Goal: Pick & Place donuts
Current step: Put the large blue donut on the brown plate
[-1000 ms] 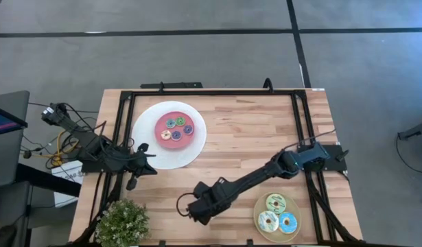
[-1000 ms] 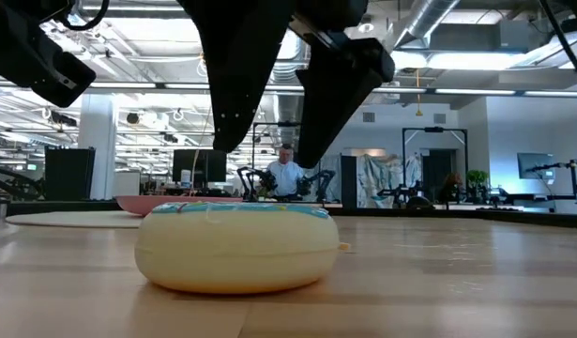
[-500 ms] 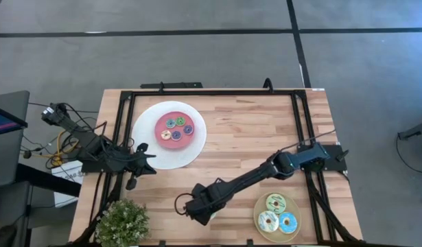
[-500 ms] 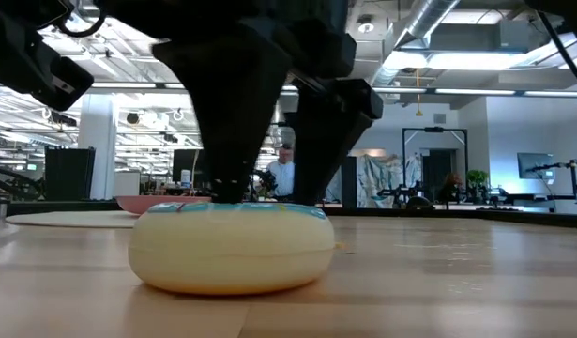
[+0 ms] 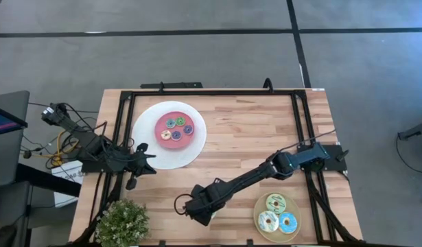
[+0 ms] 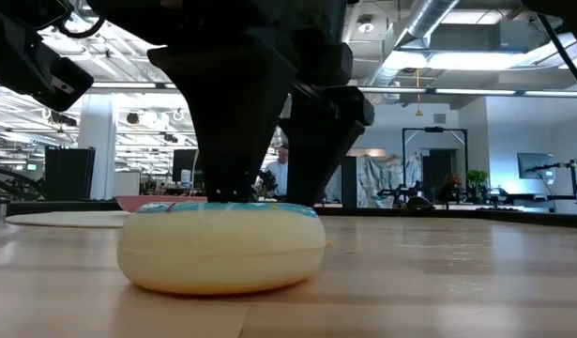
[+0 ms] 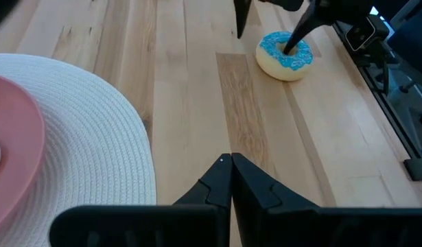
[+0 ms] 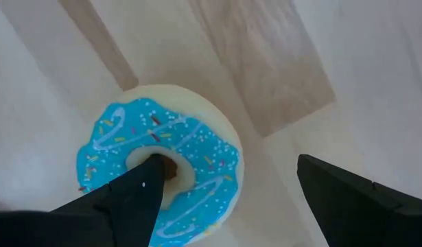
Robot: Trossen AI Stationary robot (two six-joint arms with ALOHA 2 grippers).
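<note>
Near the bench's (image 5: 252, 130) front edge, right gripper (image 8: 224, 185) over donut (image 8: 159, 165).
Its fingers (image 8: 121, 195) stood apart, one in the hole; left gripper's (image 7: 231, 180) fingers were closed, empty.

Left wrist view: blue donut under the far gripper

The left gripper (image 7: 231, 180) hung fingers-together over the wooden tabletop (image 7: 197, 103), beside a white plate (image 7: 80, 130). Farther off, the right gripper (image 7: 265, 31) straddled a blue-iced donut (image 7: 285, 56), one finger in its hole, one finger outside.

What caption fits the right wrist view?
Right gripper open over a blue-iced donut on the wooden table, one finger in its hole.
</note>
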